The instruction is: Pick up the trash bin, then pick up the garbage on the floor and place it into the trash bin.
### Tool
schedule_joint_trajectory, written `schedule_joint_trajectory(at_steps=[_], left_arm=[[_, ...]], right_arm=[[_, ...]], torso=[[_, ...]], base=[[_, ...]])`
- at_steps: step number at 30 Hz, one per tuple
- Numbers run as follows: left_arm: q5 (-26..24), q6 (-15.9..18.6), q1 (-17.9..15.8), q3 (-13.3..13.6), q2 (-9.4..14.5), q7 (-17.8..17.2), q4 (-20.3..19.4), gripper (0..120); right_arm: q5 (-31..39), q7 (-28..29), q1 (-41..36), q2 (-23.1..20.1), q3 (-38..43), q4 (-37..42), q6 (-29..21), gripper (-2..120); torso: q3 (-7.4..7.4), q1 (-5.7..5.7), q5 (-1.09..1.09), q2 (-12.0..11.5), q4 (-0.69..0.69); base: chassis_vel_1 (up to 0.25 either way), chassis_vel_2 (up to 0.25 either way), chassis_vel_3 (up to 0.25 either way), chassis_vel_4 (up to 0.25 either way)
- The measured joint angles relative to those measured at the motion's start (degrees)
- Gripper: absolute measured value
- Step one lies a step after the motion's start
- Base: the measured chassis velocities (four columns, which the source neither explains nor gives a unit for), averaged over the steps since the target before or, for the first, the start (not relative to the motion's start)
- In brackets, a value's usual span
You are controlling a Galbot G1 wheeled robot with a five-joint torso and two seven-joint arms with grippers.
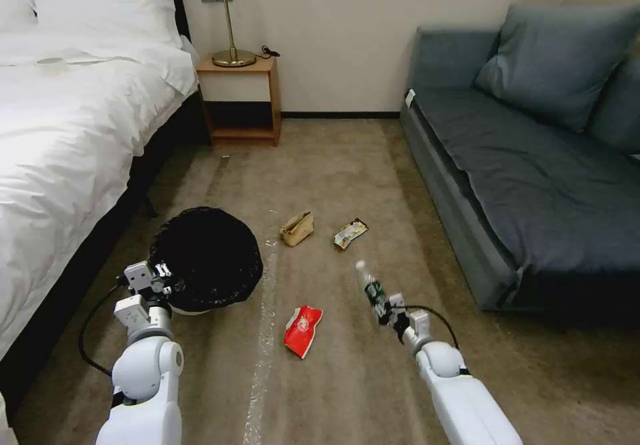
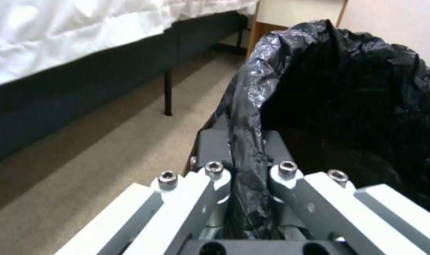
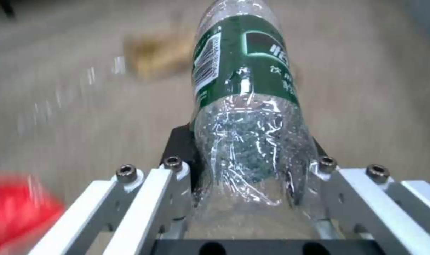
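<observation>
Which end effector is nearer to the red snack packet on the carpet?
Right. The right end effector, gripping the bottle, is beside the red snack packet; the left end effector clamps the trash bin rim, farther off.

Left gripper (image 1: 162,278) clamps the rim of the round white bin with its black bag liner (image 1: 207,258), beside the bed. Right gripper (image 1: 387,308) grips a small clear plastic bottle (image 1: 371,287). Red snack packet (image 1: 302,330) lies between them; tan paper bag (image 1: 297,228) and yellow-and-black wrapper (image 1: 350,233) lie farther off.
</observation>
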Motion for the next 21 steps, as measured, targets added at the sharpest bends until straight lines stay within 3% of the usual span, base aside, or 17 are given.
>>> schedule_joint_trajectory(at_steps=[4, 6, 12, 21], left_arm=[[0.5, 0.0, -0.5, 0.8, -0.4, 0.0, 0.9, 5], [0.9, 0.1, -1.0, 1.6, -0.6, 0.0, 1.6, 5], [1.2, 0.1, -1.4, 2.4, -0.8, 0.0, 2.1, 5], [1.2, 0.3, -1.1, 3.6, -0.9, 0.0, 1.5, 5]], right_arm=[[-0.1, 0.9, -0.2, -0.8, -1.2, 7.4, 1.9, 29], [0.0, 2.5, -0.2, -1.5, -4.5, 13.5, 2.9, 29], [-0.2, 4.9, 0.3, -1.8, -12.7, 21.2, 2.3, 29], [-1.2, 6.3, 2.9, -1.0, -22.8, 22.7, 0.7, 29]], torso=[[0.00, 0.00, -0.01, 0.0, 0.00], [0.00, 0.00, -0.01, 0.0, 0.00], [0.00, 0.00, 0.00, 0.0, 0.00], [0.00, 0.00, -0.01, 0.0, 0.01]], base=[[0.000, 0.000, 0.000, 0.000], [0.000, 0.000, 0.000, 0.000], [0.000, 0.000, 0.000, 0.000], [0.000, 0.000, 0.000, 0.000]])
